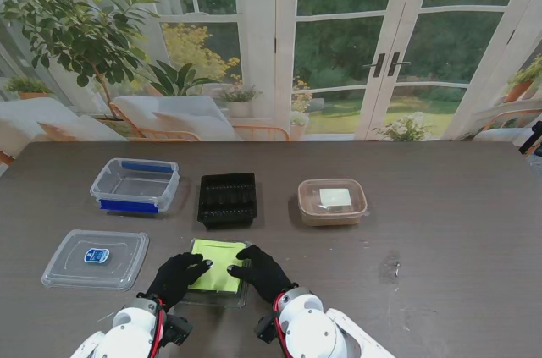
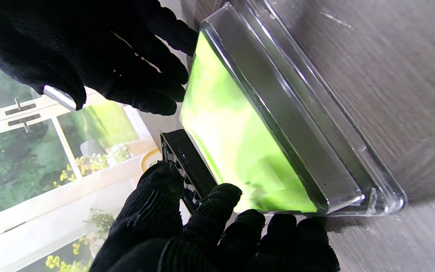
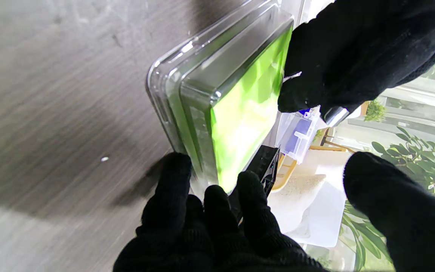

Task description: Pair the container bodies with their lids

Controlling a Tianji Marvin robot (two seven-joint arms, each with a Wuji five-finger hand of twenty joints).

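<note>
Stand view, clock dirs taken w/ the table centre as hub. At approx 7 o'clock, nearest me, sits a clear container (image 1: 222, 267) w/ a lime-green sheet showing through its top. Both black-gloved hands are on it: left hand (image 1: 176, 278) at its left edge, right hand (image 1: 261, 273) at its right edge. Fingers of each are partly curled, tips resting on or against the top and rim; thumbs stand apart from the other fingers. It rests flat on the table (image 1: 440, 231), not lifted. Can't tell for sure whether either hand really clamps it or only presses.

Left wrist view: the clear container (image 2: 278, 124) shows a stepped transparent rim round the green panel; left fingertips (image 2: 221, 200) touch its near edge, and the right hand (image 2: 100, 56) is at the opposite side. Right wrist view: the same box (image 3: 210, 98), right fingertips (image 3: 172, 173) against its edge and corner, left hand (image 3: 353, 53) across from it.

Rest of the table, stand view:
- clear flat lid (image 1: 96, 258) w/ a blue sticker, approx 8 o'clock, just left of the left hand, apart from it.
- clear tub w/ blue clips (image 1: 135, 185), approx 10 o'clock.
- black tray (image 1: 227, 200), approx 11 o'clock, directly farther from me than the green box, near but not touching.
- brown tub (image 1: 332, 201) w/ a clear lid on it and a pale label, approx 12–1 o'clock.

Besides the brown tub, the right half of the table carries only a small dark smudge (image 1: 389, 269) at approx 4 o'clock.
</note>
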